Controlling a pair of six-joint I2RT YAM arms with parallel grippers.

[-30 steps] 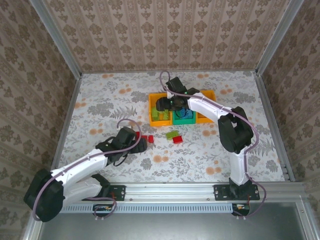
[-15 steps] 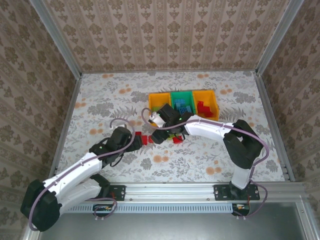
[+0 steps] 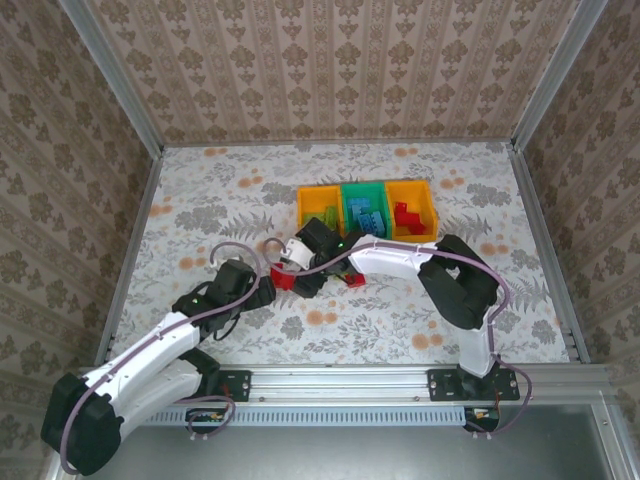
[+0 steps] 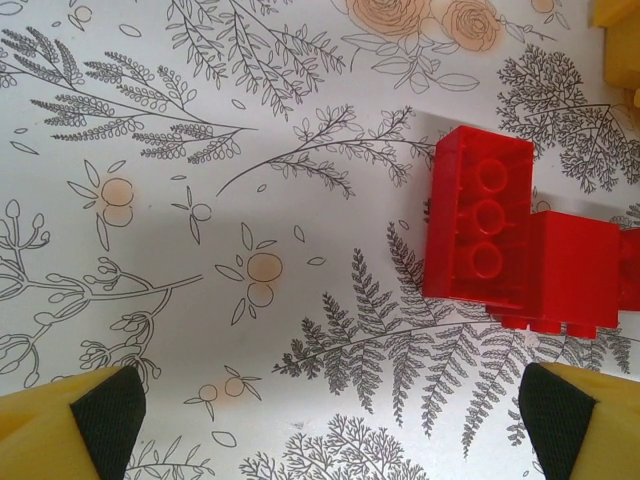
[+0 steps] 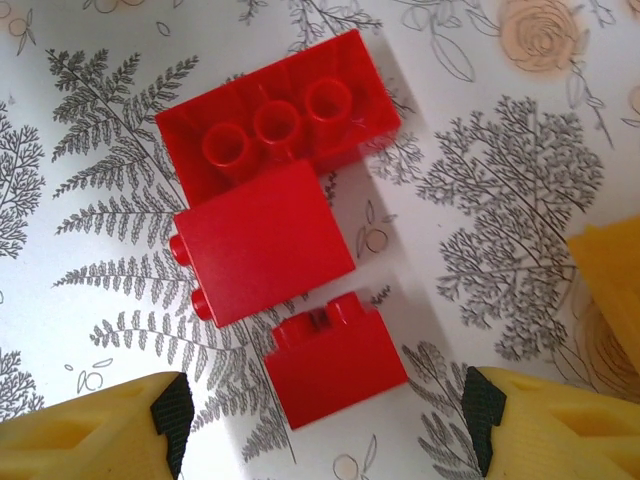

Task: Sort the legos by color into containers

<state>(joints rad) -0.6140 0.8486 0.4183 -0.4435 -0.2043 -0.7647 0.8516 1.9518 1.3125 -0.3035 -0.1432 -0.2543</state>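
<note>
We judge the sorting well along: most of the flowered table [image 3: 200,200] lies bare, and the step in hand is picking up the last red pieces. The right arm [image 3: 390,255] rises from its base at lower right, folds at the elbow and runs its forearm leftward across the middle of the frame, wrist tipped down. The left arm [image 3: 160,345] stretches from lower left up toward the same spot. Above them, right of centre, the containers [image 3: 362,186] stand in a row, with blue bricks [image 3: 365,215] in the green middle bin and sorted red bricks [image 3: 405,215] in the orange bin on the right. Three loose red bricks [image 5: 262,255] lie close together just left of centre, between the two grippers. The right gripper [image 5: 330,420] hangs over them, jaws apart and holding nothing, straddling the smallest red brick [image 5: 335,360] with table showing on both sides. The left gripper [image 4: 332,415] has its jaws wide apart and empty, the bricks off toward its right edge. Next, we think, the right jaws should drop and close on that small brick alone, without nudging its neighbour, then carry it to the right-hand orange bin.
</note>
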